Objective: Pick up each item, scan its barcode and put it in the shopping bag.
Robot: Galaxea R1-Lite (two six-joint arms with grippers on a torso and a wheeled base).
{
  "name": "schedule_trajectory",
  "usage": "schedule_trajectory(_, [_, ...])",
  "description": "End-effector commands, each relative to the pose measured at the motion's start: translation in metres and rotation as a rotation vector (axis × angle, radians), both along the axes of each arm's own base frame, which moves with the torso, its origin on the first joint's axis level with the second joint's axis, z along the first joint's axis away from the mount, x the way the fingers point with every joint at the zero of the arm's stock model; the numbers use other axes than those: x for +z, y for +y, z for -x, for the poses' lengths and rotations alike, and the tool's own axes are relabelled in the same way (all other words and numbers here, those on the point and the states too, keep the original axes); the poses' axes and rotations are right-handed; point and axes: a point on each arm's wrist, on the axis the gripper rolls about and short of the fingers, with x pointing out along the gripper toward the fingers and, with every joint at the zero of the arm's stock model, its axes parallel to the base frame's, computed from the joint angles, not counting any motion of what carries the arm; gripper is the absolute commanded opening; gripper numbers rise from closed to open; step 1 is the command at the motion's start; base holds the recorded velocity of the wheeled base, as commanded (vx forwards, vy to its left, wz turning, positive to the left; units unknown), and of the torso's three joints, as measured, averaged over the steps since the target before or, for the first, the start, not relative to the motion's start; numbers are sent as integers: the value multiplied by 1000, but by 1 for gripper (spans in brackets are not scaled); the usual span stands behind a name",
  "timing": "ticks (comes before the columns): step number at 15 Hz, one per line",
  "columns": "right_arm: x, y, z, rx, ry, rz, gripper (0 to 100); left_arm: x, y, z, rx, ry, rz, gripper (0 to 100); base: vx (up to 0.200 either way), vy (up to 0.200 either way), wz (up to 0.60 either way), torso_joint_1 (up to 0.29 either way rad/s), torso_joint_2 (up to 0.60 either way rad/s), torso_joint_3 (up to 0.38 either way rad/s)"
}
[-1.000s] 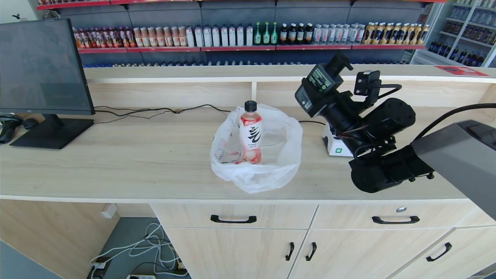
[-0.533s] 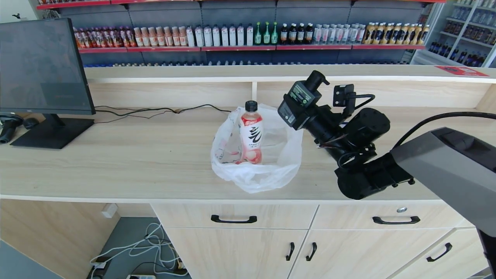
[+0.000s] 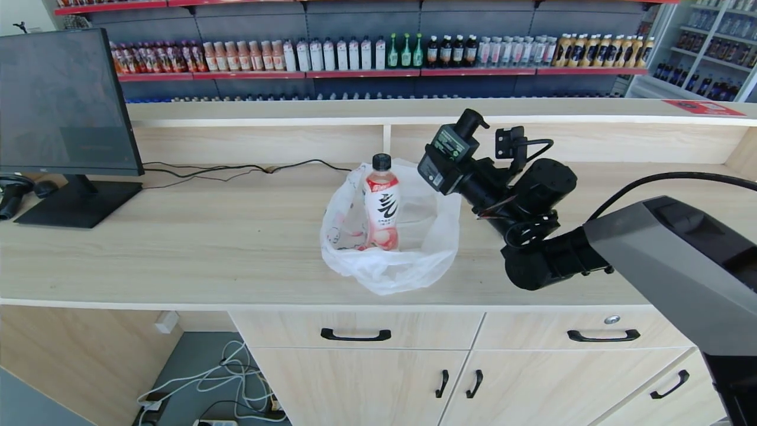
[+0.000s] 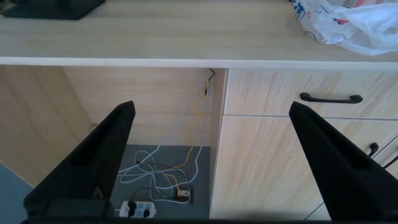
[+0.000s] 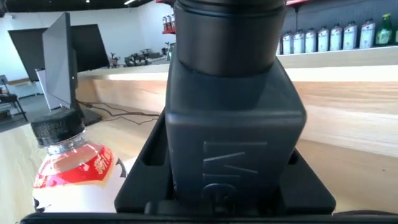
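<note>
Placing step: the right gripper (image 3: 468,175), jaws pinching a dark bottle (image 3: 450,149), hangs by the bag (image 3: 384,277); next it should lower the bottle inside. The left gripper (image 4: 211,112) has its jaws spread.

A: Bottle (image 3: 382,204)?
B: Black cap; red-and-white label with a black brush stroke; pink base.
A: Shopping bag (image 3: 440,236)?
B: Translucent white, red and blue print.
A: Pump bottle (image 3: 450,151)?
B: Black, greenish label.

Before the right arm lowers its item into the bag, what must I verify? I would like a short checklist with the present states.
1. Right gripper shut on dark square bottle: ok.
2. White plastic shopping bag mouth open: ok.
3. Pink-labelled clear bottle upright inside bag: ok.
4. Dark bottle's barcode scanned: cannot tell.
5. Left gripper open, below the wooden counter edge: ok.
</note>
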Motion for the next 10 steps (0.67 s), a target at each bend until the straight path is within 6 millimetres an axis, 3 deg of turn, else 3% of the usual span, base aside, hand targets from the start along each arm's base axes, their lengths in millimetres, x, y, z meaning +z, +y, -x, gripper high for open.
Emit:
schedule_trajectory(1, [-11, 4, -3, 5, 19, 8, 0, 0, 0, 0, 1, -1, 0, 100, 0, 0, 0, 0, 0, 0])
schedule_trajectory(10, [-43, 3, -3, 6, 45, 45, 0, 0, 0, 0, 1, -1, -2, 100, 0, 0, 0, 0, 0, 0])
